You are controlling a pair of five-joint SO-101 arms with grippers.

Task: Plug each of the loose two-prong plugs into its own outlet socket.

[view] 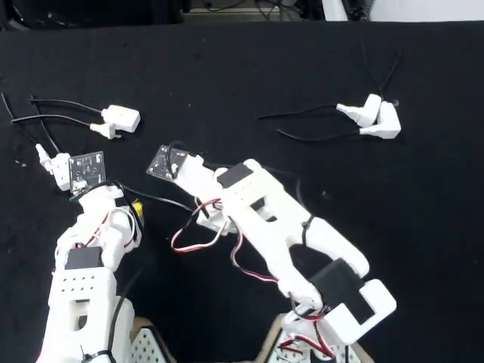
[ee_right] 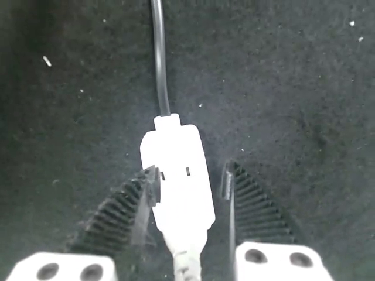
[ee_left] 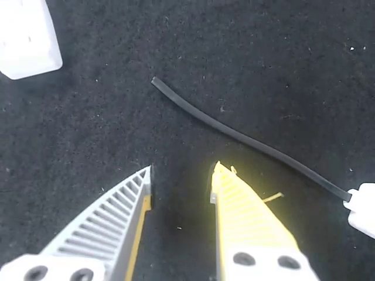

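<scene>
My right gripper (ee_right: 190, 175) is open, low over the black table, its fingers on either side of a white connector body (ee_right: 179, 175) with two small slots. One finger touches the body and the other stands a little off it. A black cable (ee_right: 159, 58) leaves its far end. My left gripper (ee_left: 181, 172) is open over bare cloth with nothing between its fingers. Just beyond its tips a loose black cable (ee_left: 234, 132) leads to a white plug (ee_left: 364, 208). In the high view a white socket block (view: 122, 117) with a small plug (view: 103, 130) beside it lies at the back left. Another small plug (view: 44, 158) lies at the far left.
Two white connector pieces (view: 374, 117) with black cables lie touching at the back right. A white block (ee_left: 26, 38) shows at the corner of the left wrist view. The right arm (view: 257, 204) stretches across the middle, trailing red and white wires. The table's far edge (view: 249, 21) runs along the back.
</scene>
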